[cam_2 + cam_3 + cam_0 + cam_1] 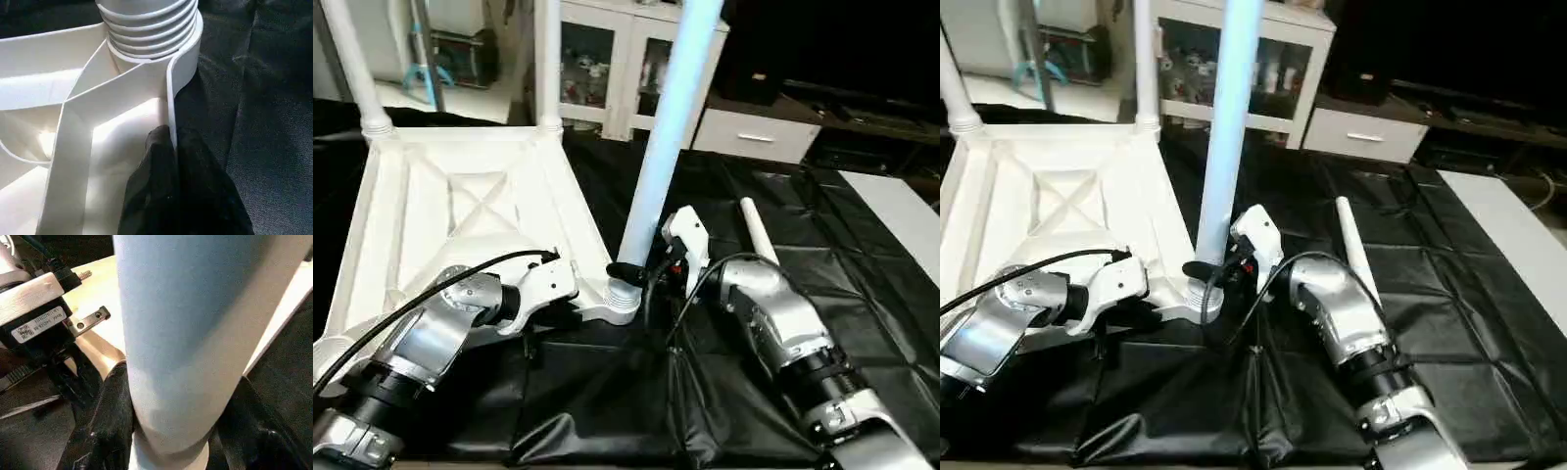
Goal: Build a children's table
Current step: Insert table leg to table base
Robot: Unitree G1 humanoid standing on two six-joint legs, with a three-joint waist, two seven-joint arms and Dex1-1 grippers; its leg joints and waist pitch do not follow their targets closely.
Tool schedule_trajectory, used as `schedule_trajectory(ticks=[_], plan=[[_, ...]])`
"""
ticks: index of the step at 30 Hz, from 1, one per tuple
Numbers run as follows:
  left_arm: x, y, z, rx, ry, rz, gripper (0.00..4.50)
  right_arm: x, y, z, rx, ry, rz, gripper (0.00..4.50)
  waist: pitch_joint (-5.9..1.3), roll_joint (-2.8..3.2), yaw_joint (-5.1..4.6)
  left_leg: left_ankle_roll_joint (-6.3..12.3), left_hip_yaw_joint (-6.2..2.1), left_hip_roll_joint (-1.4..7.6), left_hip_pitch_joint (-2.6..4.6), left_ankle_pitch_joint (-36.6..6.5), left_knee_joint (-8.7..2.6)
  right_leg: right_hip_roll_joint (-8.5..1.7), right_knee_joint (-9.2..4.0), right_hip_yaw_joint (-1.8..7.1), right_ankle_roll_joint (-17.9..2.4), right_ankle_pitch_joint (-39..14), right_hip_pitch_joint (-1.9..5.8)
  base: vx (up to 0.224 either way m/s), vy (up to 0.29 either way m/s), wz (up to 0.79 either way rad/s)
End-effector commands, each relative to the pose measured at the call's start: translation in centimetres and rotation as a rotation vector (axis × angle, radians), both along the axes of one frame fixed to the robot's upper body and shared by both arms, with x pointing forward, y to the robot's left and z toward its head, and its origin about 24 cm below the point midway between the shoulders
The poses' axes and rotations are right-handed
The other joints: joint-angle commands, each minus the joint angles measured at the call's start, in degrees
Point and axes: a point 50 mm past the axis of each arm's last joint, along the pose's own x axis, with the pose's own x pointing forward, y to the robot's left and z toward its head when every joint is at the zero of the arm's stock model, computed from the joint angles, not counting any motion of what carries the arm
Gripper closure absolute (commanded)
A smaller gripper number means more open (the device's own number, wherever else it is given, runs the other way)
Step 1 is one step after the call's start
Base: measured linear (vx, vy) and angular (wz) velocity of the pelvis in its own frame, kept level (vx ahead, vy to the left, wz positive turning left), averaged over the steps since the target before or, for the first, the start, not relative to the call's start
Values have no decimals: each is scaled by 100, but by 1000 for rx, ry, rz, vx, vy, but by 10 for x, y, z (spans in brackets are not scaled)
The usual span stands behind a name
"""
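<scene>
The white tabletop (pixel 460 196) lies upside down on the black cloth, its X ribs facing up. Two legs stand in its far corners (pixel 347 59) (pixel 548 59). A third leg (pixel 666 127) stands upright in the near right corner socket (pixel 622 294). My right gripper (pixel 641 269) is shut on this leg just above the socket, with a black finger (pixel 105 416) on each side. My left gripper (pixel 172 147) is shut on the tabletop's thin rim beside that socket. A loose leg (pixel 759 230) lies on the cloth to the right of my right arm.
Black cloth (pixel 607 392) covers the work surface. A white cabinet with glass doors (pixel 607 59) and a low drawer unit (pixel 754 132) stand behind. A white panel (pixel 901 215) lies at the far right.
</scene>
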Motion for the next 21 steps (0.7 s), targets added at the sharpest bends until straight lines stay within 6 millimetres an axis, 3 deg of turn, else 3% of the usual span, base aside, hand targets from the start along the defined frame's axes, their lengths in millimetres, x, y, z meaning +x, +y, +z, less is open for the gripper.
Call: schedule_trajectory(ticks=[1, 7, 10, 18, 21], plan=[[-7, -18, -2, -49, 24, -101, 450, -16, -31, -63, -223, 218, -147, 266, -87, 211, -95, -773, -320, 326, 179, -4023, -648, -269, -549, 92, -560, -2901, -148, 0, 0, 0], [-7, -17, -2, -47, 30, -101, 450, -12, -29, -60, -216, 173, -165, 266, -83, 222, -158, -745, -316, 314, 193, -4170, -676, -252, -578, 78, -621, -2657, -158, 0, 0, 0], [-7, -17, -2, -47, 33, -102, 450, -12, -28, -59, -213, 170, -167, 266, -66, 206, -150, -701, -299, 312, 222, -4219, -664, -266, -612, 100, -601, -2805, -198, 0, 0, 0], [-8, -17, -2, -51, 30, -95, 450, -9, -28, -60, -206, 163, -186, 266, -52, 190, -146, -667, -298, 316, 222, -4207, -665, -280, -632, 111, -567, -2957, -217, 0, 0, 0], [-6, -25, 0, -70, 2, -66, 450, -4, -29, -59, -193, 154, -276, 266, -38, 195, -152, -695, -305, 320, 235, -4325, -678, -276, -648, 107, -528, -3108, -240, 0, 0, 0]])
